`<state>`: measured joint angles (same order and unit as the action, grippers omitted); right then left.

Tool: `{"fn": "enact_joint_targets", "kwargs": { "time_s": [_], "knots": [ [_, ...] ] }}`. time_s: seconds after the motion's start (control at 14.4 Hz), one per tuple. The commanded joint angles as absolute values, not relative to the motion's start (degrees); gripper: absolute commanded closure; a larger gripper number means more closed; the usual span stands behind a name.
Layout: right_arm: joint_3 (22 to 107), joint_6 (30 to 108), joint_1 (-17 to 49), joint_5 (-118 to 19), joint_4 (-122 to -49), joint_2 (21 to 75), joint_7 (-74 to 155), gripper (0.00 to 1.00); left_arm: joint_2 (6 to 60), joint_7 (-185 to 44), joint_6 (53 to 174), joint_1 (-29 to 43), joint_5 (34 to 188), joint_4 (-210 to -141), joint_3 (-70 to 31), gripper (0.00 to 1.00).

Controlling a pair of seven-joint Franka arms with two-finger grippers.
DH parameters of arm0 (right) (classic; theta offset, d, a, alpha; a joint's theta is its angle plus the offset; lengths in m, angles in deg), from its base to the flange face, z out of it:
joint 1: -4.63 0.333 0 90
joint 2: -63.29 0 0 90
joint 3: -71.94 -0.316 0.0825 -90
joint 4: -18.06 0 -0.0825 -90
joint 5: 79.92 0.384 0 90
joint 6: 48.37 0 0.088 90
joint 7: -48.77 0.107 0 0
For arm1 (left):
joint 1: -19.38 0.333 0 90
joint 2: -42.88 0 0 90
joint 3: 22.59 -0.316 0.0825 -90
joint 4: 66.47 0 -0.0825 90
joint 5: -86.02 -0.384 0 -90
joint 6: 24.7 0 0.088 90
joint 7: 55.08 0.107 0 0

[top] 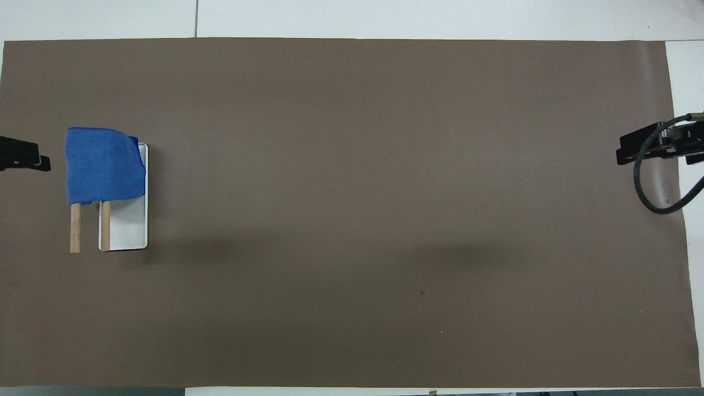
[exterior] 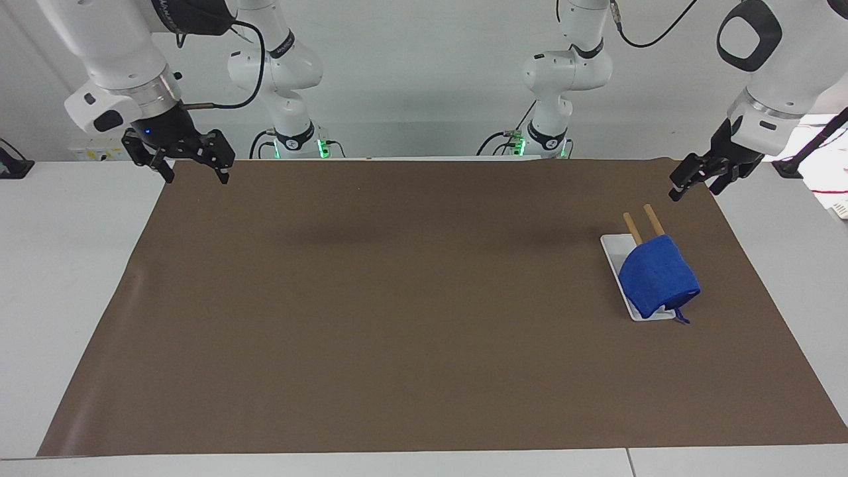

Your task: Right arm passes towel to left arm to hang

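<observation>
The left gripper (exterior: 692,179) is up in the air over the brown mat's (exterior: 397,298) edge at the left arm's end of the table, fingers parted wide with nothing between them. In the overhead view only its black tip (top: 22,157) pokes in at the frame edge, well clear of the cloth.

The towel (exterior: 658,277) is draped over two wooden rails (exterior: 642,222) of a little rack with a white base (exterior: 613,250). It covers the end of the rails farther from the robots, and its loop tag (exterior: 681,318) dangles down to the mat. From overhead, the towel (top: 103,165) hides the rails' upper part, with bare wood (top: 75,228) sticking out below.

The right gripper (exterior: 193,162) waits over the mat corner at the right arm's end, fingers spread wide, empty, blue light on. Overhead shows it (top: 654,148) with its cable looping down.
</observation>
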<state>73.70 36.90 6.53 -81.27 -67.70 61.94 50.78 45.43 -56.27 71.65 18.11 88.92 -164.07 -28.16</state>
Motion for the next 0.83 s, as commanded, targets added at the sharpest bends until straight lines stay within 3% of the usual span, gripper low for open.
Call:
{"fn": "enact_joint_targets", "kwargs": {
  "time_s": [0.0, 0.49, 0.76],
  "knots": [
    [73.3, 36.2, 5.9, -81.1, -68.2, 62.4, 49.9, 0.00, 45.0, -55.0, 67.3, 17.4, 88.9, -162.1, -27.9, 0.00],
    [73.3, 36.2, 5.9, -81.1, -68.2, 62.4, 49.9, 0.00, 46.7, -54.5, 66.4, 17.4, 89.0, -162.9, -27.7, 0.00],
    [73.3, 36.2, 5.9, -81.1, -68.2, 62.4, 49.9, 0.00, 41.9, -54.5, 65.6, 18.1, 89.1, -156.6, -27.9, 0.00]
  ]
}}
